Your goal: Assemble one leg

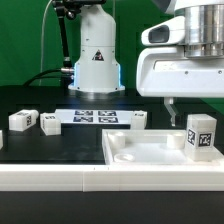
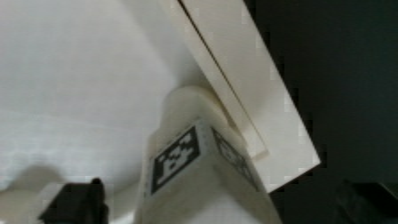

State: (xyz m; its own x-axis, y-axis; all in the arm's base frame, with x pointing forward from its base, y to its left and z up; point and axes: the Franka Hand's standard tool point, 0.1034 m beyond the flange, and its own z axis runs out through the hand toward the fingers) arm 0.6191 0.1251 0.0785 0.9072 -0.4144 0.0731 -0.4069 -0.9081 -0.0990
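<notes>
Exterior view: hovers with gripper [image 1: 169,103] over tray [image 1: 120,178], near leg [image 1: 200,133] upright at its corner. Wrist view: spreads fingers [image 2: 71,203] wide either side of leg [image 2: 178,160], holding nothing. Looks light, stiff, smooth; take by flat sides, midway up

Matt black on the bench [image 1: 30,145], dull throughout. Smooth white plastic for the tray-like piece [image 1: 165,150], soft sheen along its raised rim; floor finely grained and dull in the wrist view. Same smooth white plastic on the leg [image 1: 201,132], its tag [image 1: 206,139] flat black-and-white print, paper-like. Thin, white, matt face on the marker board [image 1: 93,117]. Glossy white moulded shell on the arm [image 1: 185,60], bright highlights. Grey fingers [image 2: 71,203] with dark tips on the tool [image 2: 217,203].
</notes>
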